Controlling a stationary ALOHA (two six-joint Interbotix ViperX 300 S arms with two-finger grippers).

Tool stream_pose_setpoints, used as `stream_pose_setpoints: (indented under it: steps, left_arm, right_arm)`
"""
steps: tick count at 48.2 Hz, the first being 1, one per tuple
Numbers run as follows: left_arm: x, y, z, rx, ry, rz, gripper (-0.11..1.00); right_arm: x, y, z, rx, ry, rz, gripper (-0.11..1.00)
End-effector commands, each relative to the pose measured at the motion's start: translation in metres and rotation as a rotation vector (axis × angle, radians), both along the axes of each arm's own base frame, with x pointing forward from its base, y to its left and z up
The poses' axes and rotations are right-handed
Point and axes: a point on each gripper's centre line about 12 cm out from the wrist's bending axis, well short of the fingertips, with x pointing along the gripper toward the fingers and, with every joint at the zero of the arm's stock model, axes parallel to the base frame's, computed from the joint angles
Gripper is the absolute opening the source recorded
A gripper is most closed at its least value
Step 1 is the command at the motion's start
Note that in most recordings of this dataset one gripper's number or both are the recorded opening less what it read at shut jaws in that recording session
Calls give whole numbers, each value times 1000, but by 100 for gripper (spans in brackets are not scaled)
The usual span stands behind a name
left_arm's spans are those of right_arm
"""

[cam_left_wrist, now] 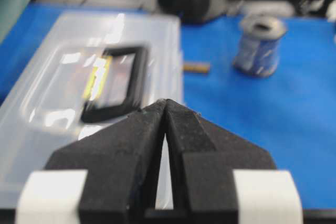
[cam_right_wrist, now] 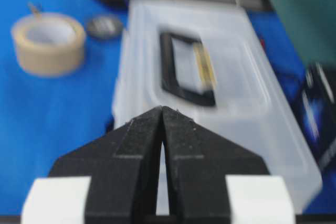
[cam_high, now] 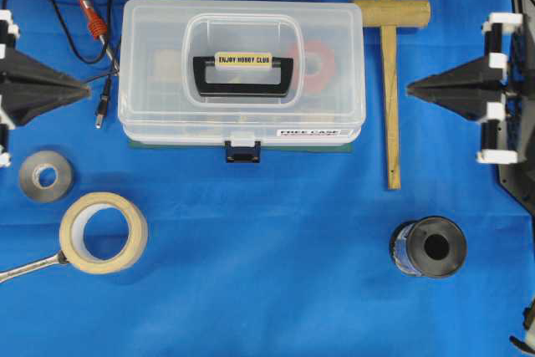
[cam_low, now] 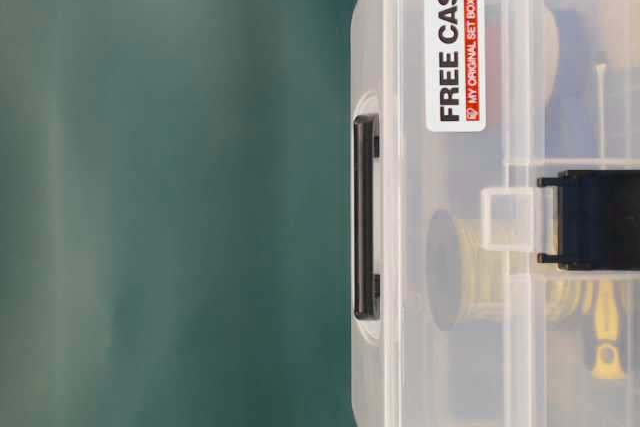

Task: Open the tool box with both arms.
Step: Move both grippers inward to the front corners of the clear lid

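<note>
Sat shut mid-bench, box (cam_high: pixel 242 73), latch (cam_high: pixel 242 153) at the near edge, unfastened by nobody yet. Flanked it well apart, left gripper (cam_high: pixel 84 87) and right gripper (cam_high: pixel 411 88), jaws closed on nothing, seemingly poised for one side each.

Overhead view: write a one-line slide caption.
Closed tool box sits latched between the shut left gripper and right gripper.

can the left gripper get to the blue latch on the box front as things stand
Probably yes: the left gripper, shut, sits off the box's left end, and the latch faces bare blue cloth; only a cable plug lies nearby.
</note>
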Motion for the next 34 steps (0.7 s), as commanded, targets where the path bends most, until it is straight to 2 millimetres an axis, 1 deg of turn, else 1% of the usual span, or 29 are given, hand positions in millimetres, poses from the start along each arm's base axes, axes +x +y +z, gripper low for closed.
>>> stream_pose_setpoints:
  steps: [1, 7, 10, 12, 14, 15, 18, 19, 22, 24, 26, 34]
  left_arm:
    - [5, 5, -2, -6, 36, 23, 0]
    - [7, 8, -13, -10, 96, 34, 1]
    - [7, 8, -16, -16, 122, 34, 4]
    - [6, 7, -19, -22, 146, 34, 12]
    - [4, 7, -23, -28, 176, 34, 23]
    - [3, 7, -25, -33, 194, 34, 29]
    - [0, 6, -32, -42, 246, 33, 47]
    - [-1, 6, -35, -44, 264, 33, 56]
    - [-3, 6, -43, -49, 319, 32, 73]
    - [-4, 6, -46, -51, 337, 34, 82]
    - [-4, 7, -49, -53, 349, 39, 88]
    - [-3, 14, -57, -62, 388, 72, 87]
  right_arm:
    - [5, -4, 3, 15, 21, -19, 1]
    - [8, -6, -8, 39, 89, -29, 2]
    - [9, -6, -15, 55, 138, -32, 15]
    - [9, -6, -20, 64, 168, -33, 26]
    - [9, -6, -23, 72, 197, -34, 39]
    - [9, -6, -25, 75, 209, -35, 47]
    - [9, -6, -31, 81, 250, -36, 65]
    - [8, -6, -33, 84, 262, -36, 70]
    - [9, -6, -37, 88, 292, -38, 83]
    - [9, -6, -40, 91, 310, -40, 86]
    - [10, -7, -43, 93, 325, -43, 85]
    - [14, -17, -56, 106, 383, -84, 85]
